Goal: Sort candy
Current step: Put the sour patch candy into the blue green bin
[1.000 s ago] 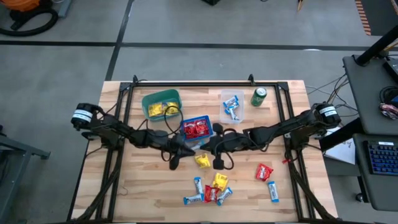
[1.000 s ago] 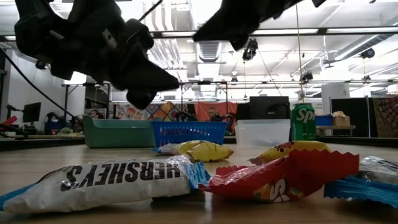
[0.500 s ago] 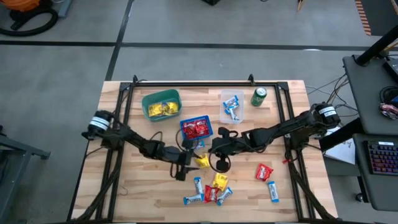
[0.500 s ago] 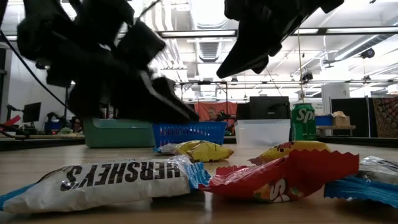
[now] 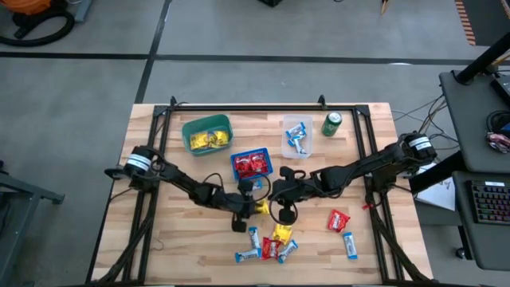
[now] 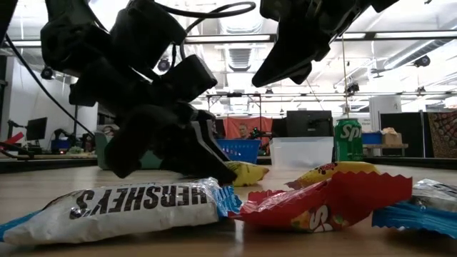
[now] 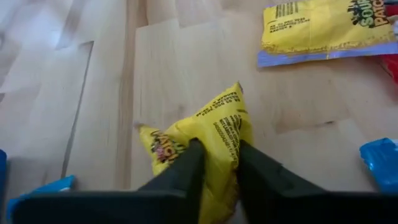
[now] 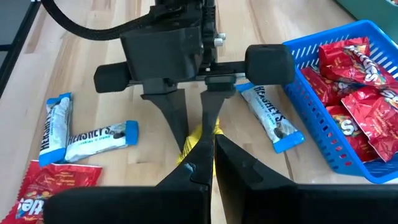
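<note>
A yellow candy (image 7: 214,127) lies on the wooden table near its middle, and my left gripper (image 7: 217,152) is shut on it. The right wrist view shows the same left gripper (image 8: 194,134) from the front, with the yellow wrapper (image 8: 198,138) between its fingers. My right gripper (image 8: 211,155) is shut on nothing and hovers above and just beyond that candy (image 5: 260,207). More candy, red, yellow and blue-and-white, lies in a pile (image 5: 271,243) at the near edge. My left gripper pinches the yellow candy's middle (image 7: 219,138) between its two fingers (image 7: 188,165). The fingers slant down at it from the table's left. The wrapper is bunched up between them, and its lower part rests on the table.
At the back stand a green basket (image 5: 206,133) with yellow candy, a blue basket (image 5: 252,165) with red candy, a clear tub (image 5: 297,137) with blue-and-white bars, and a green can (image 5: 331,123). A red candy (image 5: 338,219) and a blue bar (image 5: 349,245) lie near right.
My left gripper has come down and toward the table's right, from beside the blue basket to the yellow candy. It opened on the way and has shut on the candy, bunching the wrapper. My right gripper has stayed shut above.
</note>
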{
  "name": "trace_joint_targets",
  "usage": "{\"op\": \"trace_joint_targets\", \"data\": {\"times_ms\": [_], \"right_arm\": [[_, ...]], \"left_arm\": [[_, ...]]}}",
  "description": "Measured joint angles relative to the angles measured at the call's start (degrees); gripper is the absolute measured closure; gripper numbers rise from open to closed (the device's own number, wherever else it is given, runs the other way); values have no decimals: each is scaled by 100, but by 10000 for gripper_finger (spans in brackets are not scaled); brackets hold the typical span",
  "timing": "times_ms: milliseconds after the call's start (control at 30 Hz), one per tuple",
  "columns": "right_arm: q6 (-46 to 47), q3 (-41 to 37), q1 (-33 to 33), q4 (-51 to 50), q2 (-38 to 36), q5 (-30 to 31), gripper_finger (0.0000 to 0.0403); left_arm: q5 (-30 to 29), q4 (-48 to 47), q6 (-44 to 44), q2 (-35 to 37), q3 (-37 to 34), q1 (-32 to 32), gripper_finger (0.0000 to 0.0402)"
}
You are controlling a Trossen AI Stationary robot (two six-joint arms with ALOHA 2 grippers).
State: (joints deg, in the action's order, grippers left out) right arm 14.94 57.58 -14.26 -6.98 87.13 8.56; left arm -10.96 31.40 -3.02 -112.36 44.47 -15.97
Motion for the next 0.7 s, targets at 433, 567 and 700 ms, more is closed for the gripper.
{"op": "trace_joint_targets", "data": {"times_ms": [433, 567, 700], "right_arm": [[-67, 0, -39, 5, 0, 55, 394], [-366, -8, -46, 402, 48, 86, 394], [-945, -37, -76, 1415, 228, 268, 394]], "left_arm": [[-24, 24, -381, 2067, -916, 44, 399], [149, 1583, -349, 3012, -1760, 44, 401], [494, 3522, 33, 3491, -2674, 6, 401]]}}
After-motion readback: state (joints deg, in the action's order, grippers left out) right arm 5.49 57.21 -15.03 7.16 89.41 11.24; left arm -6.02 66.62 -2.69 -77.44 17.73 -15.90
